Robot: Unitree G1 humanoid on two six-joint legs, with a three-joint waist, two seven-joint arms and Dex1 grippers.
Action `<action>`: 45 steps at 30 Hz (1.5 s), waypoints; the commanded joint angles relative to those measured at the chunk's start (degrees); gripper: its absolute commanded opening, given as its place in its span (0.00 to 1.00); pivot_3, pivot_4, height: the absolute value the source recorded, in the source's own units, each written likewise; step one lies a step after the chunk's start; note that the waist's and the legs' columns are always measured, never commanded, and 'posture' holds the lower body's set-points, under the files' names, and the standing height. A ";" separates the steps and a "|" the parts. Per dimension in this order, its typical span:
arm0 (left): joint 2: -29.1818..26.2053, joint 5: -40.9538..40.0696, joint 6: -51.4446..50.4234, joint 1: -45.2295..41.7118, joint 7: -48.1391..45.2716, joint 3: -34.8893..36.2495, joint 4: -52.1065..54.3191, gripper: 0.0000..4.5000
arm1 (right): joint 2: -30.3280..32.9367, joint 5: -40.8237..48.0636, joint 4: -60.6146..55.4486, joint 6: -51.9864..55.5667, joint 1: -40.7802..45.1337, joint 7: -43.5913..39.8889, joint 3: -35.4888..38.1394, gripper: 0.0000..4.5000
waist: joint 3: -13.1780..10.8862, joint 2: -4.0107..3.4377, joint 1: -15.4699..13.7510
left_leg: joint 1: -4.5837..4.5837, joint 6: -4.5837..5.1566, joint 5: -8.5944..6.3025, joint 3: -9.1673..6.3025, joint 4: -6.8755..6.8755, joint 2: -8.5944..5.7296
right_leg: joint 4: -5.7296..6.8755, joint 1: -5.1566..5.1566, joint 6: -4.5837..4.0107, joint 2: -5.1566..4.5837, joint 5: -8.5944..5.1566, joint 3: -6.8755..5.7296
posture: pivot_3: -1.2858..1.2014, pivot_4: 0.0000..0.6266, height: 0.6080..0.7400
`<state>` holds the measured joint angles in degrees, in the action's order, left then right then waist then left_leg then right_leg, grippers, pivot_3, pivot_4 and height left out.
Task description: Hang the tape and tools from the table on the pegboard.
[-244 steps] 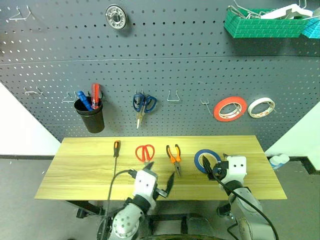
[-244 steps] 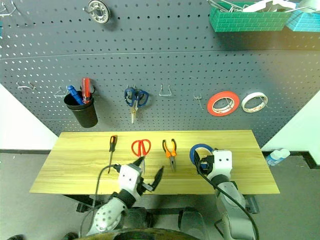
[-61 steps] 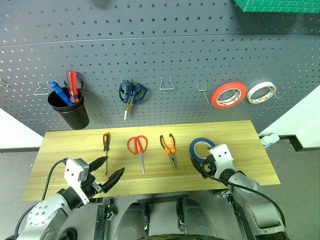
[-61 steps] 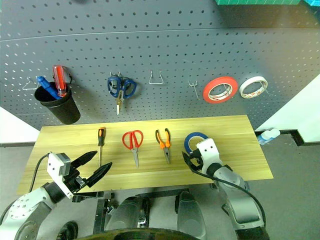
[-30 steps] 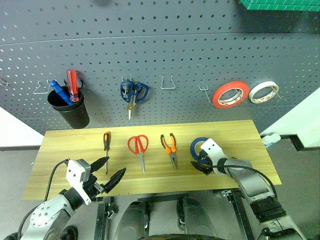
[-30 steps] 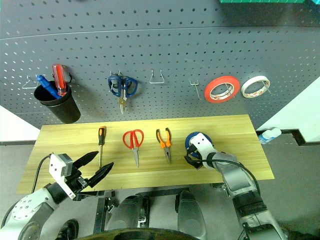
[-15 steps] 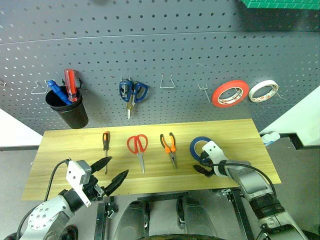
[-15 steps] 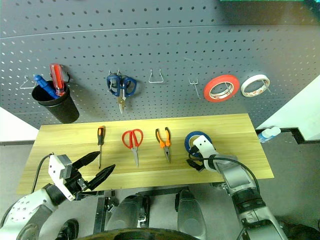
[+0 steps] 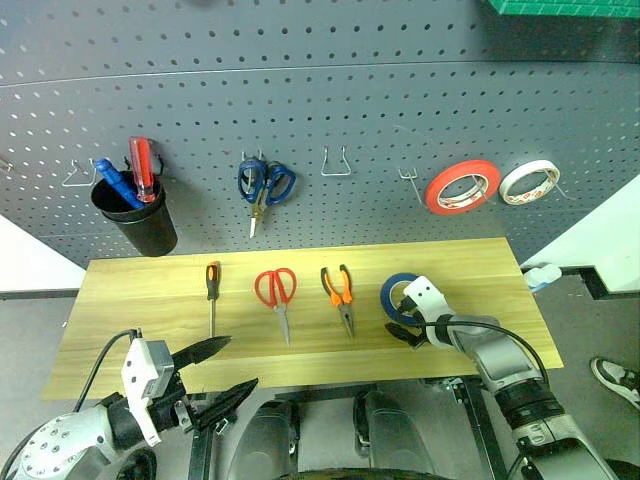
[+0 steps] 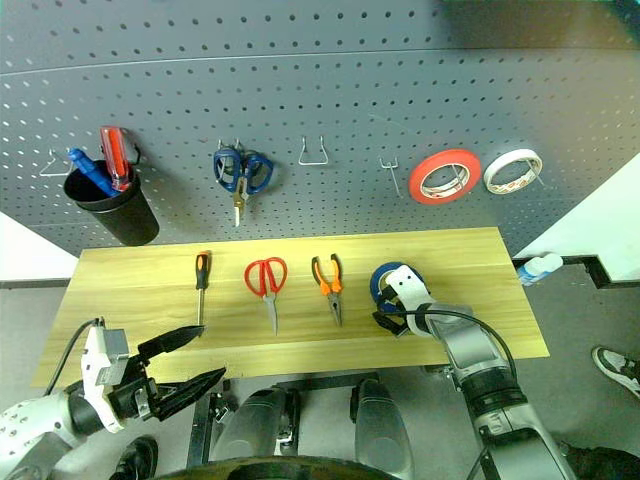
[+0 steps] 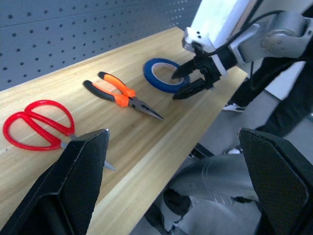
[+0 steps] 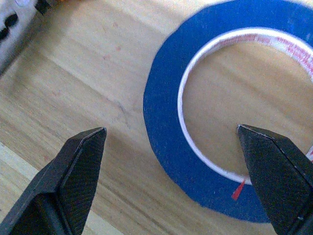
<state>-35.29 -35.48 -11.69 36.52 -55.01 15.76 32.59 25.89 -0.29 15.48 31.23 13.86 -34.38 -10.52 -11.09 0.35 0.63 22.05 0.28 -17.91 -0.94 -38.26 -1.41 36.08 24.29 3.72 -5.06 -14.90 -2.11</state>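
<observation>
Four task items lie in a row on the table [image 9: 130, 290]: the slim screwdriver [image 9: 211, 293] at the left, then the red-handled scissors [image 9: 277, 297], the pliers [image 9: 341, 297] and, at the right, the blue tape [image 9: 396, 296], flat on the wood. The right gripper [image 11: 188, 81] is poised over the roll's near edge with its jaws spread; in the right wrist view one finger [image 12: 80, 171] stands outside the blue ring and the other over its pale-cored hole, and nothing is gripped. The left gripper [image 9: 220, 375] hangs off the table's front edge near the left corner, below the screwdriver, its two black fingers parted and empty. Behind the table the pegboard [image 9: 330, 110] carries a black cup [image 9: 146, 224] with a blue and a red screwdriver, blue-handled scissors [image 9: 264, 186], a bare hook [image 9: 336, 163], a red-orange roll [image 9: 461, 187] and a white roll [image 9: 530, 181]. A shoe [image 9: 617, 377] shows on the floor at the far right.
</observation>
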 commanded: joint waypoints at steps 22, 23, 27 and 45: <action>0.62 1.32 2.72 -0.79 0.32 0.89 -0.14 1.00 | 1.04 -3.62 3.66 -3.78 0.52 -1.98 -2.62 0.15 | 0.07 0.13 -0.08 | -0.11 -0.01 0.01 0.00 -0.02 0.00 | 0.01 -0.13 -0.02 0.02 0.02 0.00 | 0.52 0.29 0.97; 0.77 1.52 2.86 -1.19 0.43 0.70 -0.40 1.00 | 0.91 -2.75 2.84 -3.73 0.16 -2.42 -2.01 0.15 | 0.07 0.13 -0.09 | -0.11 -0.01 0.01 0.00 -0.02 0.00 | 0.01 -0.13 -0.02 0.02 0.02 0.00 | 0.52 0.28 0.97; 1.38 1.34 2.37 -3.35 0.90 -0.21 -1.54 1.00 | -0.46 2.15 -0.83 -2.45 -1.68 -3.24 2.35 0.15 | 0.10 0.13 -0.23 | -0.09 -0.02 0.01 0.00 -0.01 0.00 | 0.01 -0.13 0.08 0.02 0.07 0.00 | 0.51 0.25 0.97; 1.64 -1.19 1.99 -11.89 -1.58 -0.68 -7.66 1.00 | -3.84 22.46 -19.26 -9.22 -19.57 -7.93 19.29 0.15 | 1.89 0.13 0.31 | -0.76 -0.04 0.02 0.45 -0.03 0.15 | 0.04 -0.63 0.49 0.40 0.35 0.35 | 0.49 0.12 0.97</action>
<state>-33.52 -35.56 -9.87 24.56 -55.70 14.23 24.74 22.66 18.54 -0.78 23.20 -5.46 -41.44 6.17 -9.20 0.47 0.94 21.28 0.23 -17.88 -0.49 -38.30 -1.24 36.12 23.66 4.18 -4.65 -14.53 -1.75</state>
